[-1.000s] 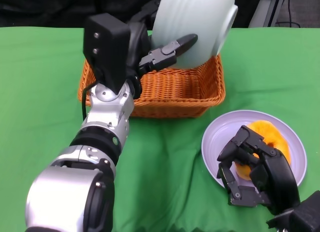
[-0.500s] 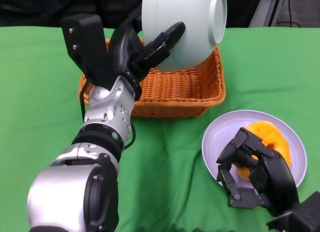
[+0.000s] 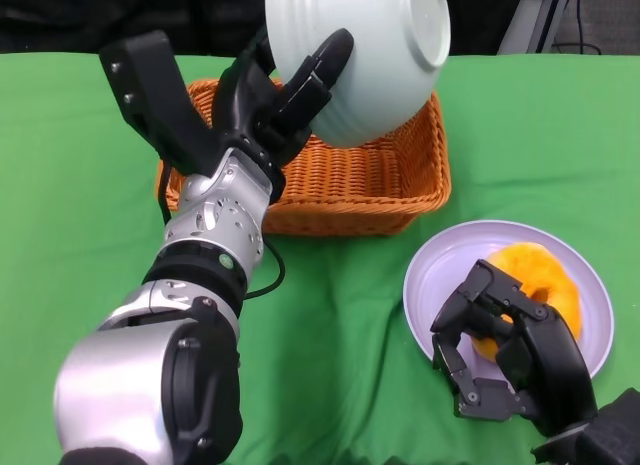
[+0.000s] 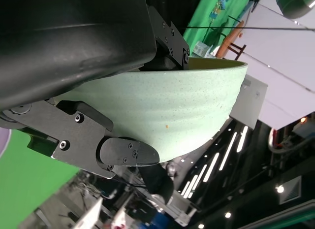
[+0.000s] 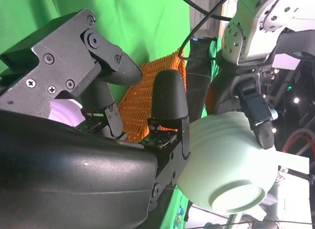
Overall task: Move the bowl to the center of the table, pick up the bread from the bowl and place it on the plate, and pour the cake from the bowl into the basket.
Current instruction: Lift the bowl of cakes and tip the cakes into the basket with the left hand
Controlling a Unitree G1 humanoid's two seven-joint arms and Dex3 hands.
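Pale green ribbed bowl (image 3: 360, 55), glazed and round, gripped by black left hand (image 3: 270, 100) and tipped on its side above woven orange wicker basket (image 3: 345, 185). Glossy golden bread (image 3: 535, 285) resting on smooth lavender plate (image 3: 440, 275), just beside the basket on wrinkled green cloth (image 3: 80, 185). Right hand (image 3: 510, 350) over the plate's near edge, fingers curled yet apart, holding nothing.

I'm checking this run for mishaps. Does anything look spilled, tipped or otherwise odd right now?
Only the bowl is askew: the left hand holds it tilted above the wicker basket, as for pouring. Nothing looks spilled on the green cloth. The bread lies on the plate beside the right hand.
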